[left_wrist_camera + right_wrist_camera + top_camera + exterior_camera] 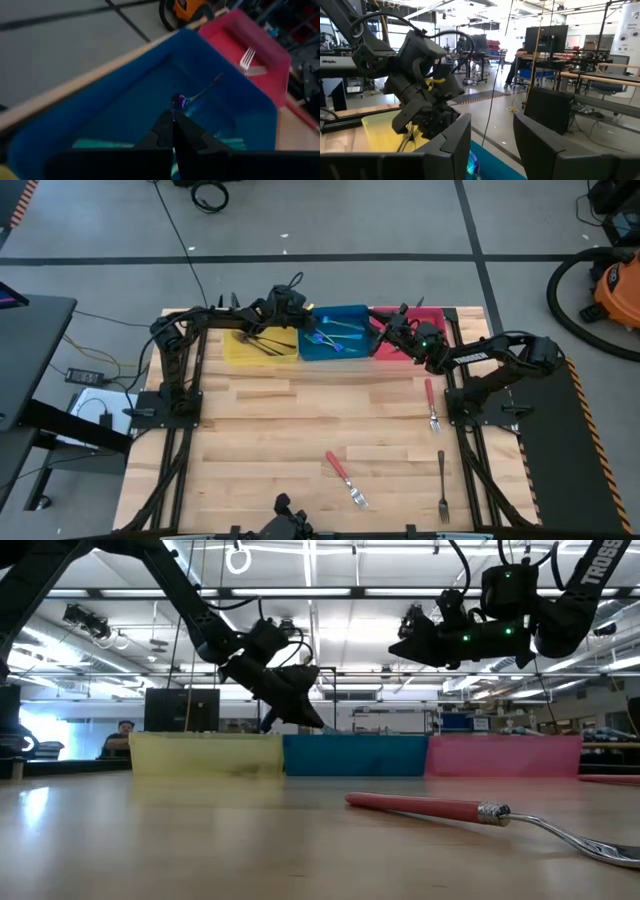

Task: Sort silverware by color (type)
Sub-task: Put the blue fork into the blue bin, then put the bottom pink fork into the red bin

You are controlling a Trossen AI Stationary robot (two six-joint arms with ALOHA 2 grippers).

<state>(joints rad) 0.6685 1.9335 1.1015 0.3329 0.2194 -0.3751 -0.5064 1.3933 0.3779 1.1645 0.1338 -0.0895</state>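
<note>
Above the blue bin (335,345), the left pincer (173,131) hung clenched on a blue-handled fork (192,97), apparently to drop it with its kind, while the right pincer (492,137) waited released over the red bin (405,345), three forks unsorted on the surface (290,430).

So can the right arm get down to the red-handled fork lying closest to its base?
Probably yes. The red-handled fork lies alone on bare table, nothing around it, and the right tool hovers open and empty over the bins.
</note>
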